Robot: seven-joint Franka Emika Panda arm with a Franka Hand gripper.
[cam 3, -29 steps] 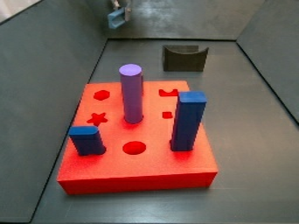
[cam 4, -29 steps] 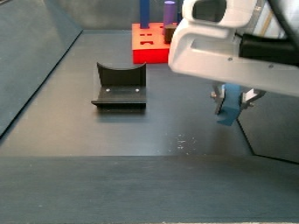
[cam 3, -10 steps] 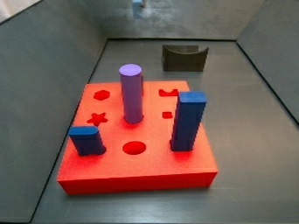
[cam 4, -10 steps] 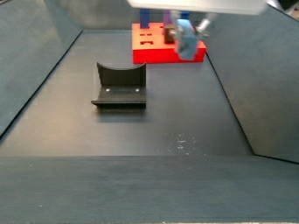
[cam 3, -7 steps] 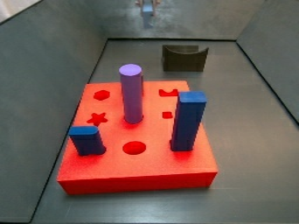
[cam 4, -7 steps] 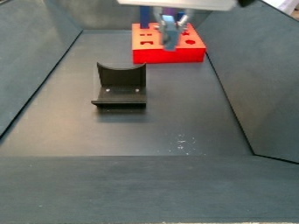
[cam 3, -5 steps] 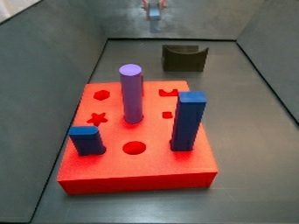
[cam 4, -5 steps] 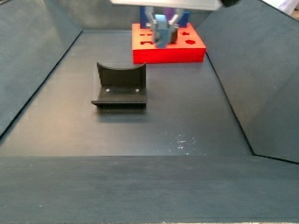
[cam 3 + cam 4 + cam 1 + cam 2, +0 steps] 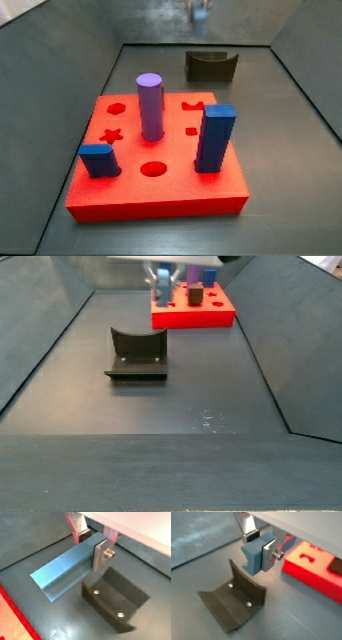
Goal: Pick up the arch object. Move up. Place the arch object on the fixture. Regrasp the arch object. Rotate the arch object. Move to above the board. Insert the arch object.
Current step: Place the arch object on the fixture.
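Pale grey-blue bar with an arch-shaped end, the arch object (image 9: pixel 67 574), hangs in the air, pinched between the gripper's (image 9: pixel 92 543) flat silver fingers (image 9: pixel 101 556). In both wrist views it sits above the dark olive-black notched fixture (image 9: pixel 232 603), not touching it. In a side view, the thick red square board (image 9: pixel 158 160) fills the centre.
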